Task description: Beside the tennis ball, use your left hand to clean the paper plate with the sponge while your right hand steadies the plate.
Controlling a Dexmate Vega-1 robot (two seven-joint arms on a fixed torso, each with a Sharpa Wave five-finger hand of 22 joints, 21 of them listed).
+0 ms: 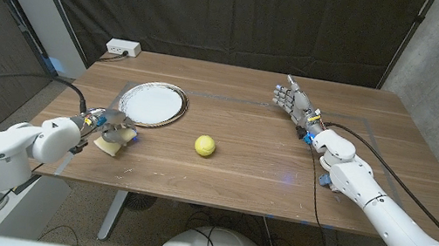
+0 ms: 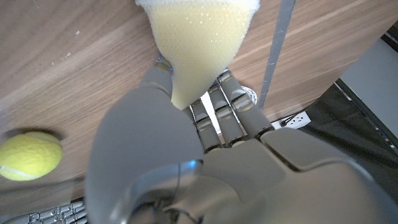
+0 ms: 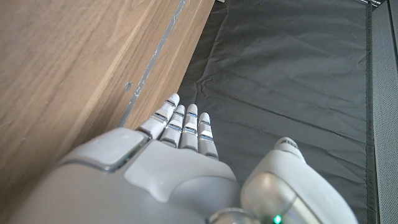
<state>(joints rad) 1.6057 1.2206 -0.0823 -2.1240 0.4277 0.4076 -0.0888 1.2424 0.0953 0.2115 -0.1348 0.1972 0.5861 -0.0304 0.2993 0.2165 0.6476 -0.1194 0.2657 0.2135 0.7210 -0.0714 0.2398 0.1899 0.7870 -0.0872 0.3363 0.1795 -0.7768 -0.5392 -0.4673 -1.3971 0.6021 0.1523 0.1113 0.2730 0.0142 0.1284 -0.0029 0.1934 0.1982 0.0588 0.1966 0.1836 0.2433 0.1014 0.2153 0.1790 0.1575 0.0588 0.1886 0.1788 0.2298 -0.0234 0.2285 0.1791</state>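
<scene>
On the near left side of the wooden bench (image 1: pixel 265 170), the left robot hand (image 1: pixel 115 129) is holding the sponge (image 1: pixel 110 146), a pale yellow block, a little way in from the bench's front edge. In the left wrist view the sponge (image 2: pixel 199 46) is showing clamped between the thumb and the fingers (image 2: pixel 225 115) of the left robot hand (image 2: pixel 186 155), its yellow foam bulging out beyond them over the wood grain.

A little farther in, near the middle of the bench, the tennis ball (image 1: pixel 204 145) is lying by itself, apart from both hands; the left wrist view is catching it (image 2: pixel 28 155) beside the thumb, resting on the wood.

Beyond the left robot hand and to the left of the ball, the paper plate (image 1: pixel 153 103) is lying flat on the bench, white with a darker rim, close to the sponge but not touching it. Neither hand is on the plate.

On the far right side, the right robot hand (image 1: pixel 294 101) is held in the air above the bench with the fingers stretched out and held side by side, gripping nothing, well apart from the plate and the ball. The right wrist view is showing the same hand (image 3: pixel 180 155), fingers straight, alongside the bench's edge with a dark curtain (image 3: pixel 292 74) behind.

At the far left corner a white power strip (image 1: pixel 122 48) is sitting.
</scene>
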